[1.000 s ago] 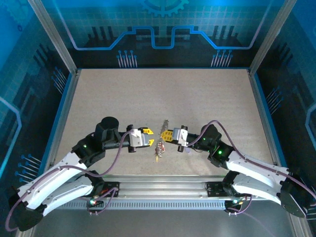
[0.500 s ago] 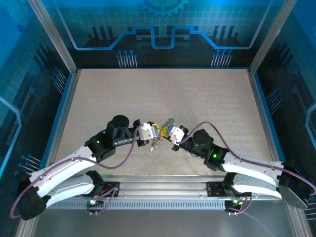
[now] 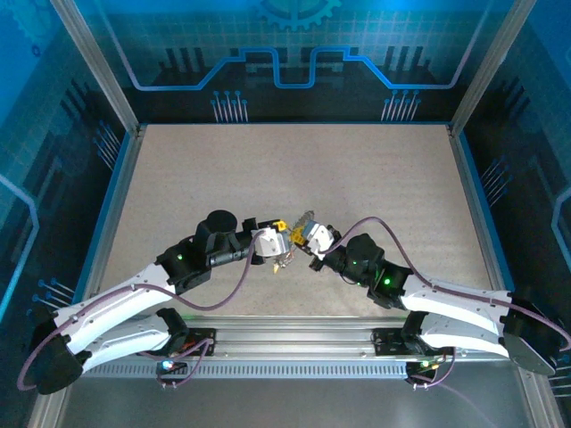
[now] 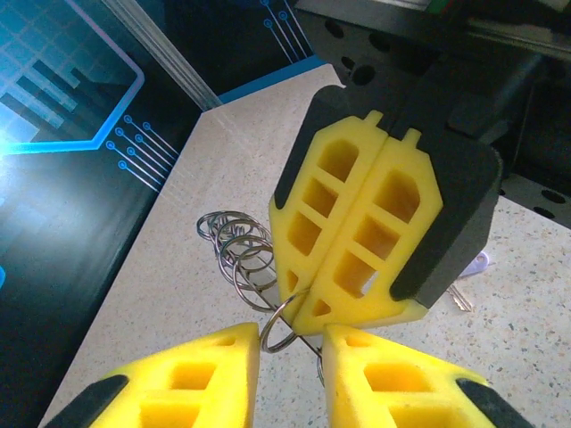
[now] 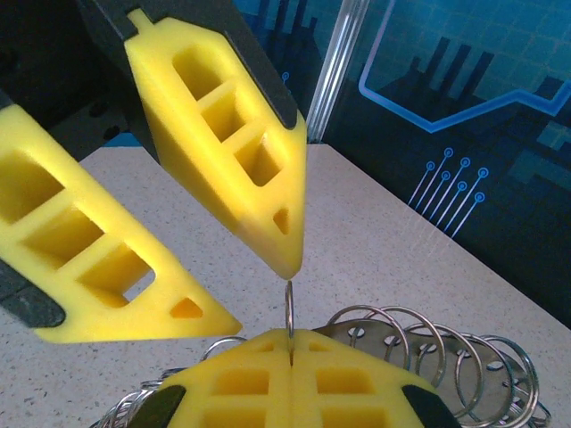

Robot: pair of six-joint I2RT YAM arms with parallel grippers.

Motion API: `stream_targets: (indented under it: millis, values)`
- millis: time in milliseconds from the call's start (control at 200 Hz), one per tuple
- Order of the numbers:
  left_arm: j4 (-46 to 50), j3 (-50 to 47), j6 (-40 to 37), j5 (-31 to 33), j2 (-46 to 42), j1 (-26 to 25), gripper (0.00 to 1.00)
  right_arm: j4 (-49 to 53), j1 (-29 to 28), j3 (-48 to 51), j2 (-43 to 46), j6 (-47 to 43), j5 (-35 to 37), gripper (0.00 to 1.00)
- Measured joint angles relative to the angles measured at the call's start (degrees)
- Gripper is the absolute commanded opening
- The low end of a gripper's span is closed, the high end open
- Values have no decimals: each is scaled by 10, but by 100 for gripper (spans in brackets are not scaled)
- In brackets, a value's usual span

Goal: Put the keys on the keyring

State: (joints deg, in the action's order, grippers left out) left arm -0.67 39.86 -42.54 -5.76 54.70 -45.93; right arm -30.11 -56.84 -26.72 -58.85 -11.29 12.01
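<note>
Right pincer point(image 5: 292, 337) clamps the keyring point(image 5: 290, 303) (light, stiff, slippery wire, likely to swivel); left pincer point(image 4: 292, 343), open, straddles it; take it across the rim.

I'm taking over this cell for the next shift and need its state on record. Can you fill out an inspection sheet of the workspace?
Surface: speckled beige tabletop, no marks seen.
Job's things: small ring pinched edge-on; a bunch of wire rings hangs beside it; one key partly hidden behind the right gripper.
Clutter: nothing seen.
Grippers: right gripper shut on the small ring; left gripper open, fingertips either side of that ring.
Cables: a purple cable loops along each arm, away from the rings.
Surroundings: blue circuit-print panels behind aluminium frame posts.
</note>
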Motion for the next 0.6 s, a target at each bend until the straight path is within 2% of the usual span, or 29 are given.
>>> stream_targets:
  millis: [280, 600]
  values:
    - [-1, 0, 0, 19, 8, 0, 25, 0, -14, -3, -10, 6, 12, 0]
    - [-1, 1, -20, 44, 12, -7, 13, -3, -22, -10, -21, 8, 26, 0]
